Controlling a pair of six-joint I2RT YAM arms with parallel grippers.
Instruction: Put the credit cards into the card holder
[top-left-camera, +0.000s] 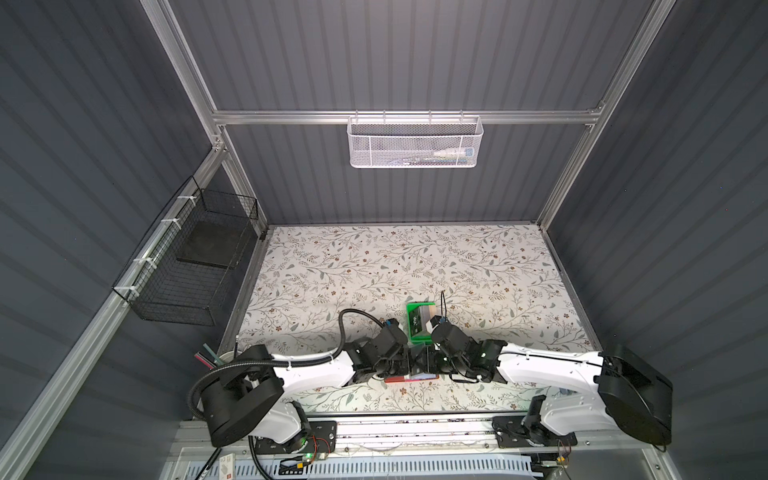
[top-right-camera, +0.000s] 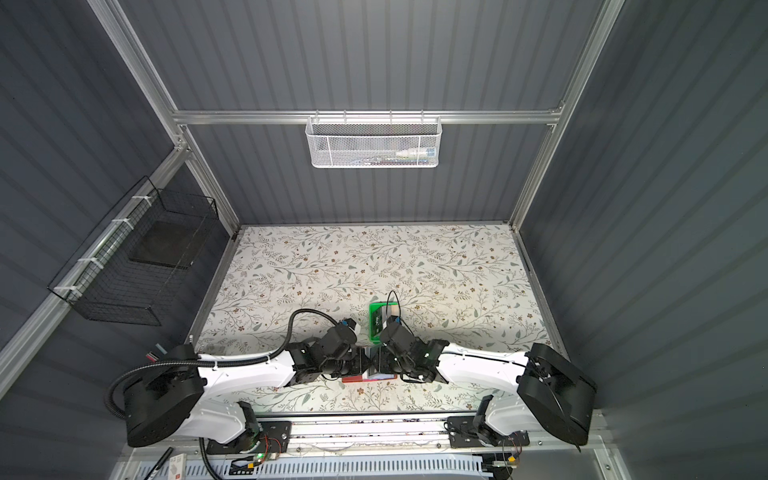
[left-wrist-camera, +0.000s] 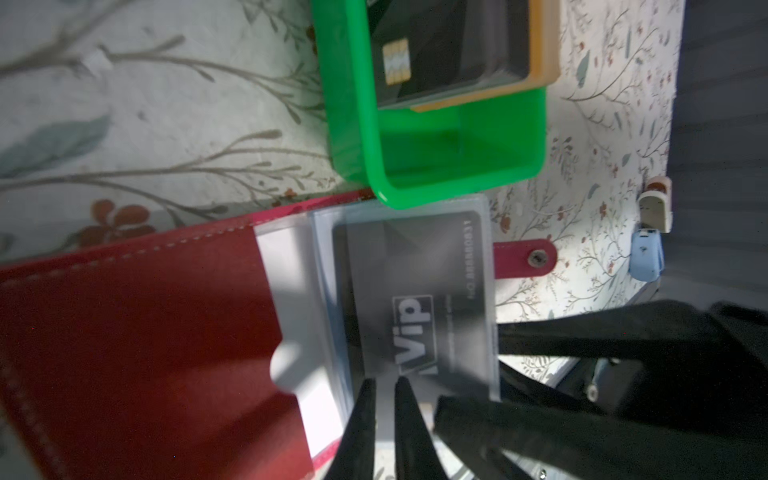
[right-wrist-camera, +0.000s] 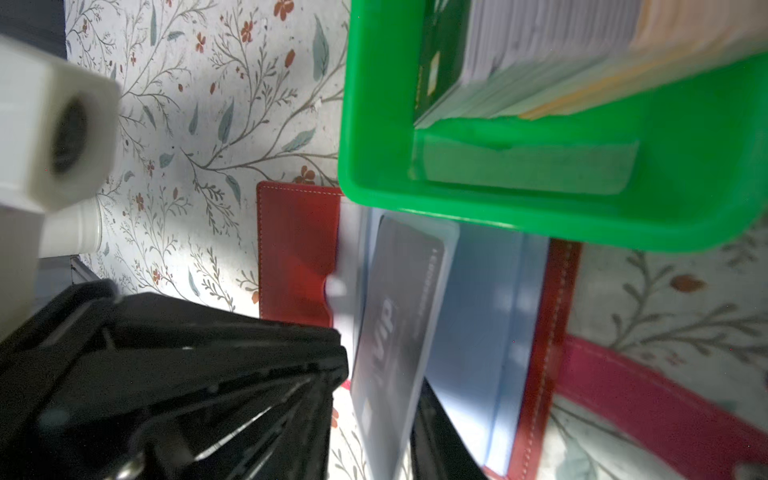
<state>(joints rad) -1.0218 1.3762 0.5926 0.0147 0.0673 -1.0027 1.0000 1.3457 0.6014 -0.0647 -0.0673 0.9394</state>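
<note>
The red card holder (left-wrist-camera: 124, 332) lies open near the table's front edge, mostly hidden under both wrists in both top views (top-left-camera: 392, 379) (top-right-camera: 351, 379). A black "Vip" credit card (left-wrist-camera: 415, 291) (right-wrist-camera: 395, 311) sits inside one of its clear sleeves. That sleeve stands tilted up. My left gripper (left-wrist-camera: 384, 386) is at the sleeve's edge, its tips a narrow gap apart. My right gripper (right-wrist-camera: 382, 399) (left-wrist-camera: 467, 374) is open and straddles the same sleeve, one finger against it. More credit cards (left-wrist-camera: 440, 50) (right-wrist-camera: 540, 54) stand stacked in the green tray (left-wrist-camera: 415, 195) (top-left-camera: 411, 316) just behind the holder.
The holder's snap tab (left-wrist-camera: 523, 257) sticks out on the floral tablecloth. A white mesh basket (top-left-camera: 415, 141) hangs on the back rail and a black wire basket (top-left-camera: 187, 262) on the left wall. A cup of pens (top-left-camera: 216, 357) stands at the front left.
</note>
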